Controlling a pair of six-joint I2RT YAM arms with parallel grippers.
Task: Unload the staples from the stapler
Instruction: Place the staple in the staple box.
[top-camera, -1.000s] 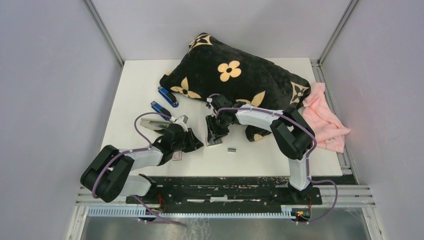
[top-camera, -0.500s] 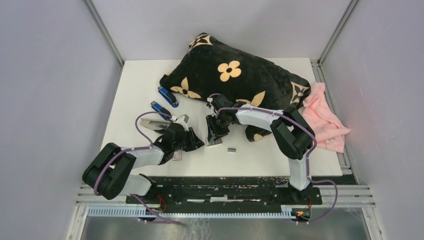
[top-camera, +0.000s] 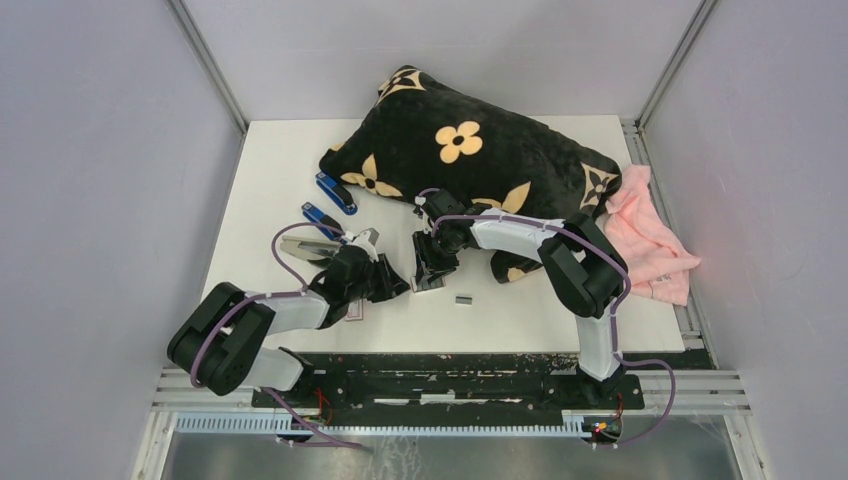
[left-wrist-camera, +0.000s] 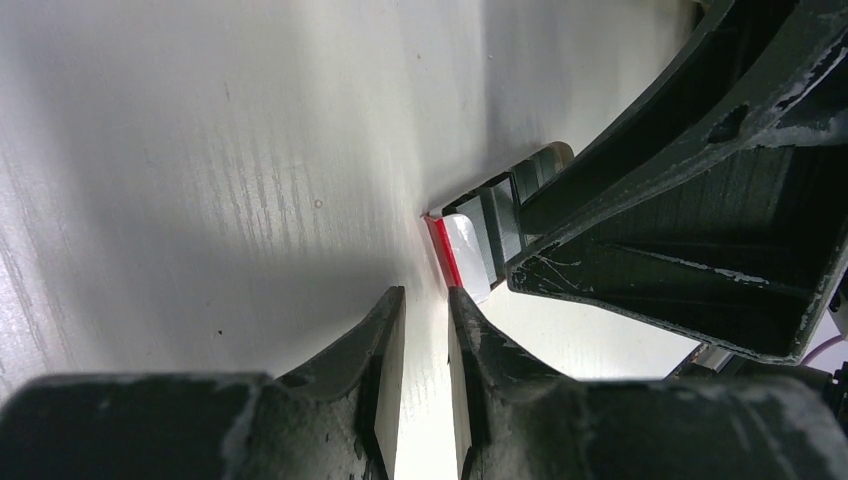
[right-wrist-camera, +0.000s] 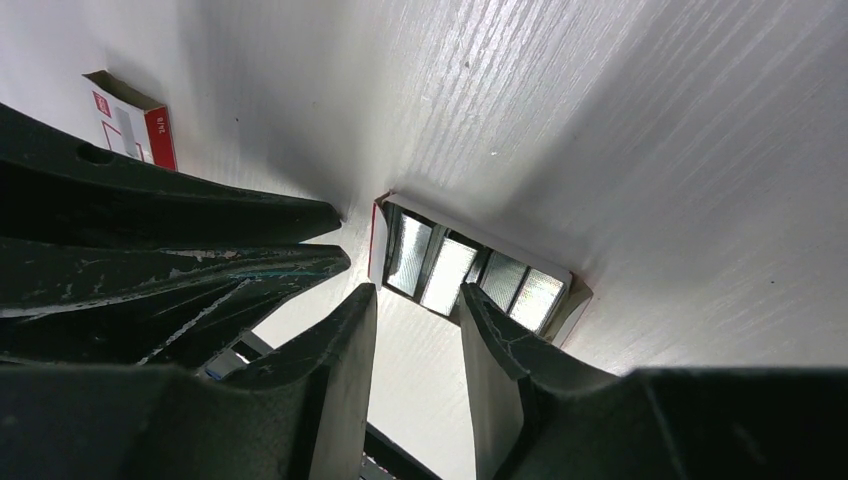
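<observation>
The stapler (top-camera: 305, 247), silver-grey, lies on the table left of my left gripper (top-camera: 388, 283), partly behind the purple cable. A small grey block of staples (top-camera: 463, 299) lies loose near the front. More shiny staples (right-wrist-camera: 470, 275) sit in an open red-and-white box tray (right-wrist-camera: 380, 235). My right gripper (right-wrist-camera: 415, 310) hangs just over that tray, jaws open and empty; it also shows in the top view (top-camera: 430, 270). My left gripper (left-wrist-camera: 425, 310) is low over the table beside the tray's red edge (left-wrist-camera: 442, 250), jaws a narrow gap apart, holding nothing.
Two blue staplers (top-camera: 336, 193) (top-camera: 320, 218) lie behind the left gripper. A black flowered cushion (top-camera: 460, 150) fills the back, with a pink cloth (top-camera: 650, 240) at the right. A red-and-white box sleeve (right-wrist-camera: 130, 125) lies near the left arm. The two grippers almost touch.
The left arm's elbow has shifted slightly to the right. Both grippers stay over the tray, and nothing was picked up or let go.
</observation>
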